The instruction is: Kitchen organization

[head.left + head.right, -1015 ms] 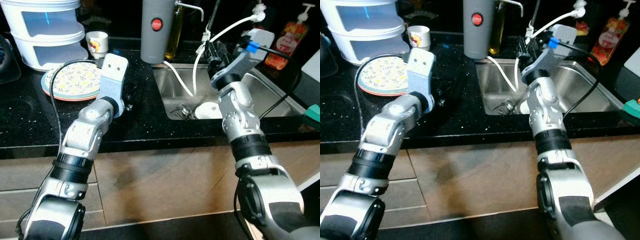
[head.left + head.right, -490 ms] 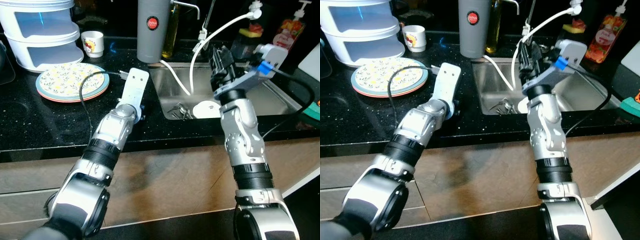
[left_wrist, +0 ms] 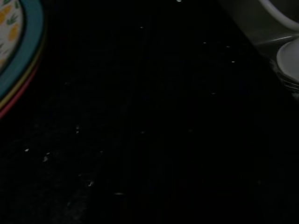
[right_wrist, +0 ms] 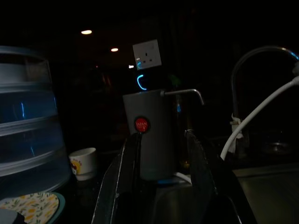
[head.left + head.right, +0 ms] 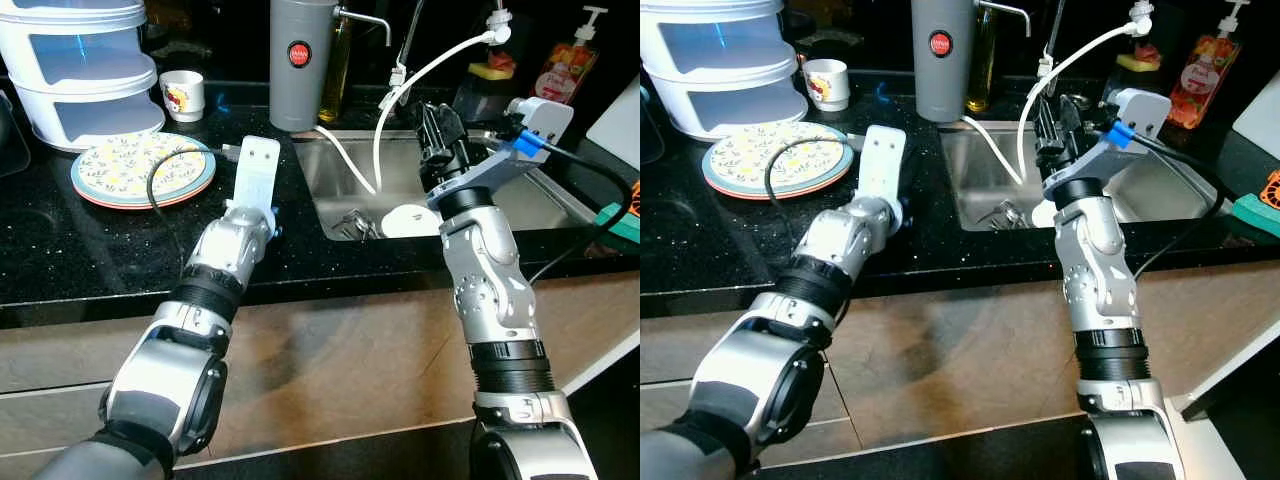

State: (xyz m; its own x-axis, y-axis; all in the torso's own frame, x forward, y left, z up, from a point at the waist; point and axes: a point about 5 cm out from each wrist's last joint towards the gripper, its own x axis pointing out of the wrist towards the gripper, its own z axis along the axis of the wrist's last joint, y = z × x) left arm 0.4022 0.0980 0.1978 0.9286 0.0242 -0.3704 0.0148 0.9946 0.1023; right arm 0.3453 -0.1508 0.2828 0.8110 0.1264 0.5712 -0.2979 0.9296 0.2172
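Observation:
A floral plate [image 5: 140, 168] lies on the black counter [image 5: 60, 250], and its rim [image 3: 18, 56] appears in the left wrist view. My left gripper's wrist housing [image 5: 255, 170] hangs over the counter between the plate and the sink [image 5: 540, 200], with its fingers hidden beneath it. A white plate [image 5: 408, 218] and some cutlery [image 5: 355, 222] lie in the sink. My right gripper [image 5: 436, 125] is raised above the sink's near edge. It is open with nothing between its fingers [image 4: 126, 177], which point toward the grey canister [image 4: 149, 135].
A small cup [image 5: 182, 95] and stacked white containers [image 5: 80, 70] stand at the back left. The grey canister [image 5: 297, 60], a white hose [image 5: 430, 70] and a tap crowd the sink's back. A soap bottle [image 5: 562, 70] and a green sponge [image 5: 620, 215] sit at the right.
The camera has shifted. My left wrist has moved right, off the plate toward the sink. My right wrist has shifted a little sideways.

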